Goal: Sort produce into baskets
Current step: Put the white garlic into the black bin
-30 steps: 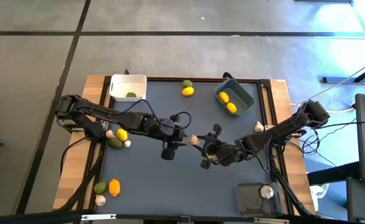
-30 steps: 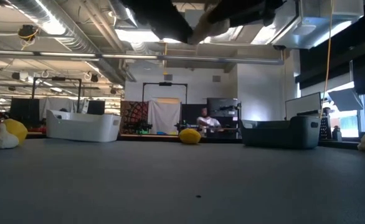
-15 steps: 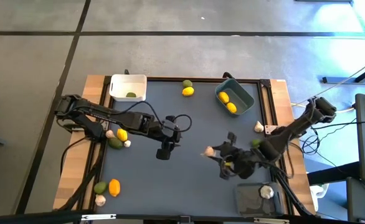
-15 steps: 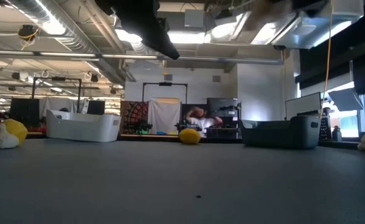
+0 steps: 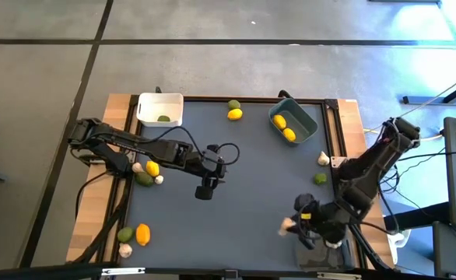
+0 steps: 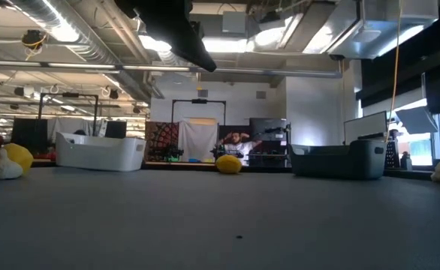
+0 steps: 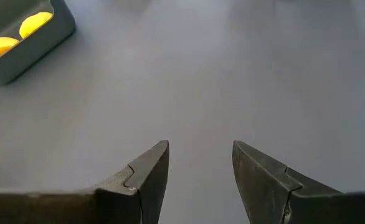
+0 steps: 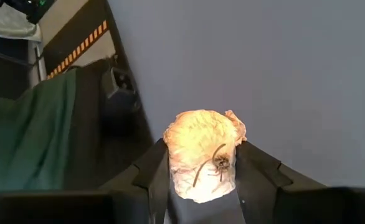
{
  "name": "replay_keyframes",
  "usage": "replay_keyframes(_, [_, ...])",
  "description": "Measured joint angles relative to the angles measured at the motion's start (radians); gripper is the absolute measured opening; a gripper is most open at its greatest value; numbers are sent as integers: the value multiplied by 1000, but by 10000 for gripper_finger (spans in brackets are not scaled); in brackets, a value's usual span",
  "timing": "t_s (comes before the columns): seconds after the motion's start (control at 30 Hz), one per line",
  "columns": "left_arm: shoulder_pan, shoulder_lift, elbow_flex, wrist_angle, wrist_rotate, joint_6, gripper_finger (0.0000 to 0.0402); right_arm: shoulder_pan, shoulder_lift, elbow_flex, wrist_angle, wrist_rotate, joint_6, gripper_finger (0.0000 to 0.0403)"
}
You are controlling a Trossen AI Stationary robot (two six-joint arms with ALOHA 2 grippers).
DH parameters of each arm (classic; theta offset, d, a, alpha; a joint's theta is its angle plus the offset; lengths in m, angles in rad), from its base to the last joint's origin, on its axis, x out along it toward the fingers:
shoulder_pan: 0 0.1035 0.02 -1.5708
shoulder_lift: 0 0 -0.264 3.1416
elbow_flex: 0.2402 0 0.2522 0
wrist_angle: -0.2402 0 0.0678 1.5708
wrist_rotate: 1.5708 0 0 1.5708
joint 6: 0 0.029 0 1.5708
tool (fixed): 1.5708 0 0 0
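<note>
- The garlic bulb (image 8: 202,155), pinched between the right gripper (image 5: 294,226) fingers above the counter's near right corner, just beside the clear basket (image 5: 310,257), looks light, papery and crushable; gripping its belly suits it.
- The left gripper (image 7: 198,171) fingers hang parted and empty mid-counter.
- The dark counter (image 5: 243,163) looks flat and matte; an open workshop lies behind.

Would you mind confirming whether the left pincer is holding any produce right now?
No, the left pincer stands open over bare mat, nothing between its fingers.

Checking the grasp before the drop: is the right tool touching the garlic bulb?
Touching. The right wrist view shows the garlic bulb pinched between the right tool's two fingers, with no gap on either side.
</note>
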Motion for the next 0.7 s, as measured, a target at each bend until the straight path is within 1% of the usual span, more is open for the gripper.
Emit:
replay_keyframes(0.13, [0, 0, 0, 0, 0, 0, 172, 71, 1, 0, -25, -4, 173, 144])
replay_keyframes(0.27, [0, 0, 0, 0, 0, 0, 172, 148, 13, 0, -108, -1, 381, 144])
replay_keyframes(0.37, [0, 0, 0, 0, 0, 0, 172, 192, 43, 0, -153, -27, 504, 144])
replay_keyframes(0.5, [0, 0, 0, 0, 0, 0, 172, 228, 97, 0, -158, -93, 580, 144])
replay_keyframes(0.63, [0, 0, 0, 0, 0, 0, 172, 235, 135, 0, -179, -174, 622, 144])
replay_keyframes(0.7, [0, 0, 0, 2, 0, 0, 172, 239, 153, 0, -183, -184, 636, 144])
